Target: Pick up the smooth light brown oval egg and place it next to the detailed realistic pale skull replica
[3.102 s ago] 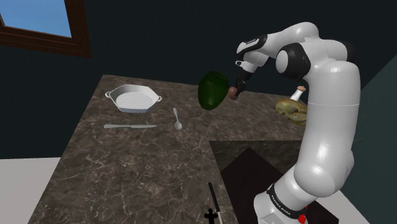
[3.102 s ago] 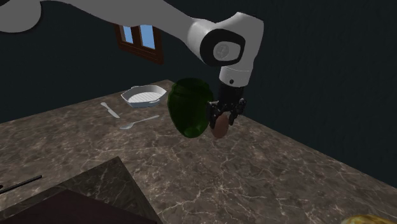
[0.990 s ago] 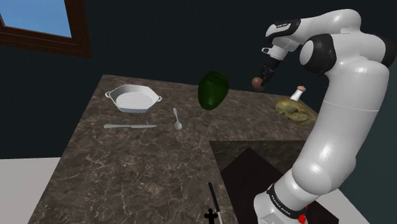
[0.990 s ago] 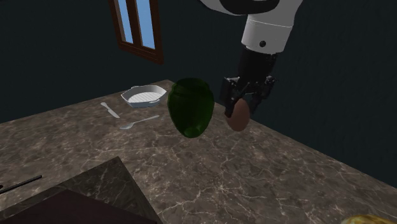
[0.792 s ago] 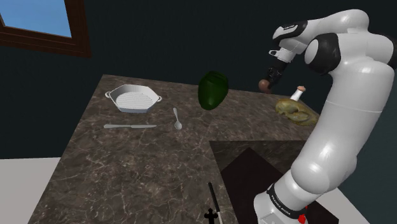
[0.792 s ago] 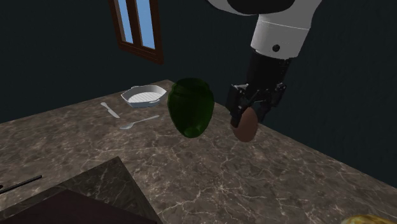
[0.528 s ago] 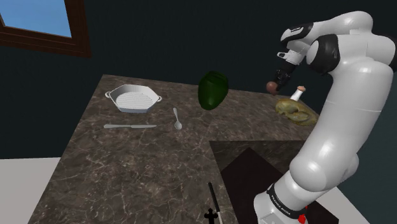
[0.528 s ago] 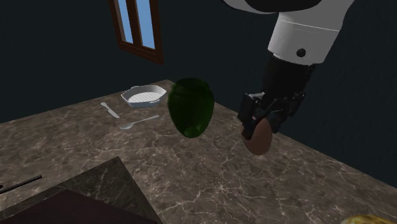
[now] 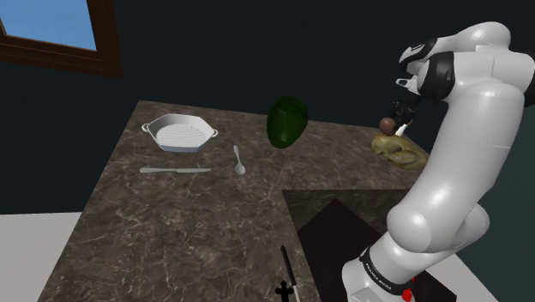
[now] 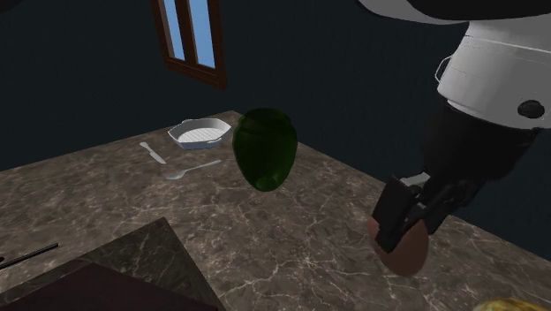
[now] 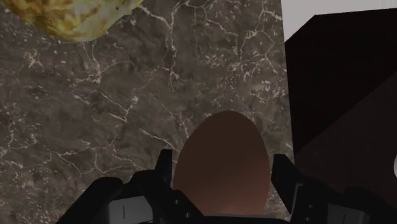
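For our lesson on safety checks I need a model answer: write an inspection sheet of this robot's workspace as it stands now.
Surface: dark veined countertop.
Job's things: brown egg, held above the countertop; yellowish skull lying on the countertop close by.
Clutter: green vase, white pan, spoon and knife, all well away from the skull.
Grippers: gripper shut on the egg.
Cables: nothing seen.
Surroundings: dark walls; brown-framed window.

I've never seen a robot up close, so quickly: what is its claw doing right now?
Gripper: shut on the brown egg, above the dark veined counter.
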Robot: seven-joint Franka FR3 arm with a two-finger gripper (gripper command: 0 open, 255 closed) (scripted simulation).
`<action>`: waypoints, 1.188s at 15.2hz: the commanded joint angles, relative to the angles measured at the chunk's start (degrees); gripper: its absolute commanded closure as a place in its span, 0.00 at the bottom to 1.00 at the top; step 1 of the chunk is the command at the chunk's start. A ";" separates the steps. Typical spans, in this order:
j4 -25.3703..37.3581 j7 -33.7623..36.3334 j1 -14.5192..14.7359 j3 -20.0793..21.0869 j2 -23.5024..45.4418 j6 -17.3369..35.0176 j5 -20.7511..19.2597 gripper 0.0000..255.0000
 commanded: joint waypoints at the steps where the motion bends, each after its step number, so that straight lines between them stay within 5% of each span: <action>1: 1.46 -3.03 -2.72 -0.54 1.19 -0.89 0.49 1.00; 6: 6.05 -9.56 -9.70 -1.09 5.07 -3.03 2.30 1.00; 18: -0.88 -11.08 -9.21 -0.04 7.02 5.07 4.04 1.00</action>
